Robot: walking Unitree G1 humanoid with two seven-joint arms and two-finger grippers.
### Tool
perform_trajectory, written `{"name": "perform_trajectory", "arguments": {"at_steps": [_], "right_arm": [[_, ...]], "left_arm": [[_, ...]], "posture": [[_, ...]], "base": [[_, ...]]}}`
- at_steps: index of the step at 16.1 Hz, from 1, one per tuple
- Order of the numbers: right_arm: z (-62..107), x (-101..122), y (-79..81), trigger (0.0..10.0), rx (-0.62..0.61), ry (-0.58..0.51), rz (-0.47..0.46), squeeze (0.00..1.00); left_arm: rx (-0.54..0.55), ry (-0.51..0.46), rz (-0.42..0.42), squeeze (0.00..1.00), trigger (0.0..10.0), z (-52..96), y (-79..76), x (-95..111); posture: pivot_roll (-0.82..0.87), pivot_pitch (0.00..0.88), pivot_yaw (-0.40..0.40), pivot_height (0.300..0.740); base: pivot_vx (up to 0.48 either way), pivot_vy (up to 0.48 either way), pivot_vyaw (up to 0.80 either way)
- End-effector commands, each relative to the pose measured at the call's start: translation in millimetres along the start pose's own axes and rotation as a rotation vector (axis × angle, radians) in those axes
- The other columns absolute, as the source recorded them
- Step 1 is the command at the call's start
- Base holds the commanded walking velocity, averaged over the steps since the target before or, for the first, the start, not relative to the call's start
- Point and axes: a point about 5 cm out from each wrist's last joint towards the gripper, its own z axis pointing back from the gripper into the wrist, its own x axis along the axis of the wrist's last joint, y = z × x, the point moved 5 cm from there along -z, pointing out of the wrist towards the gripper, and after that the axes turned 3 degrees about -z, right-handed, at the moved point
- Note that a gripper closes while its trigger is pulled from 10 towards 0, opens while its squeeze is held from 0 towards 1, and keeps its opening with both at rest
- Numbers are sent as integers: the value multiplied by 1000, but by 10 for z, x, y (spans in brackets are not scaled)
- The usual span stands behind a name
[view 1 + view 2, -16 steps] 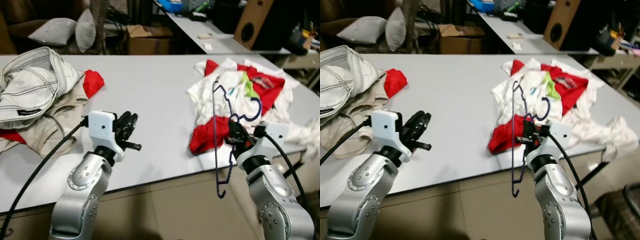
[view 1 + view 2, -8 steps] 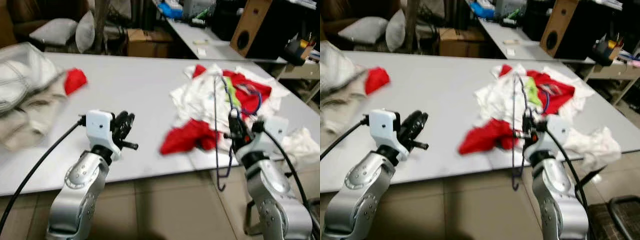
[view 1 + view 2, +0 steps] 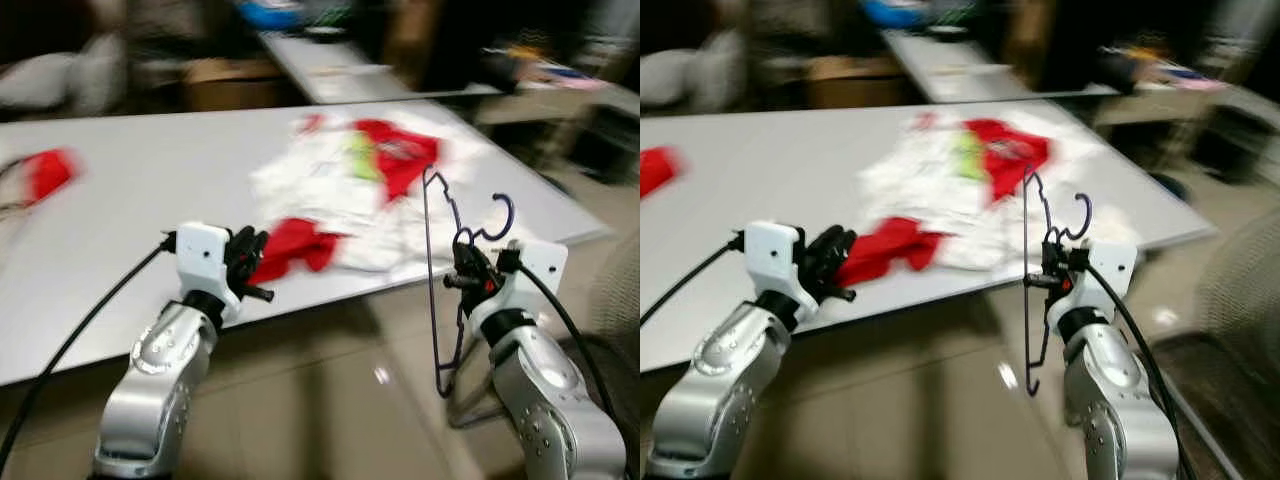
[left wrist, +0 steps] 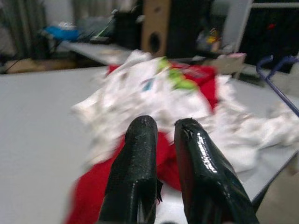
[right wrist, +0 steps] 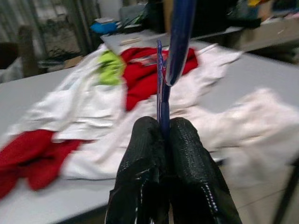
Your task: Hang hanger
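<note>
The thin dark-blue wire hanger [image 3: 441, 290] stood upright in the air off the near right edge of the long grey table [image 3: 150, 190], its hook [image 3: 497, 218] curling at the top and its lower end dangling toward the tan tiled floor [image 3: 330, 400]. The right gripper [image 3: 466, 277] had it, both black fingers [image 5: 184, 154] pressed tight together on the wire (the wrist view showed the blue strand running straight up from between them). Behind it, a heap of white and red clothes with a lime-green patch [image 3: 365, 180] lay toward the table's right end, a red piece [image 3: 290, 245] trailing to the near edge. The left gripper [image 3: 250, 265] hovered just over that near edge, empty, fingertips [image 4: 145, 133] nearly together with a slim gap. The head views were blurred.
</note>
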Motion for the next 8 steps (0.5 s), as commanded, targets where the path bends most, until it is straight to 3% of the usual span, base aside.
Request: {"name": "perform_trajectory", "arguments": {"at_steps": [1, 8], "right_arm": [[-19, 90, 43, 10000, 22, -34, 25, 0], [-32, 103, 159, 10000, 99, -37, 29, 0]], "left_arm": [[2, -4, 6, 0, 10000, -1, -1, -7], [27, 10, 6, 0, 10000, -7, 69, -45]], "posture": [[9, 0, -72, 740], [13, 0, -76, 740]], "base": [[277, 0, 0], [298, 0, 0]]}}
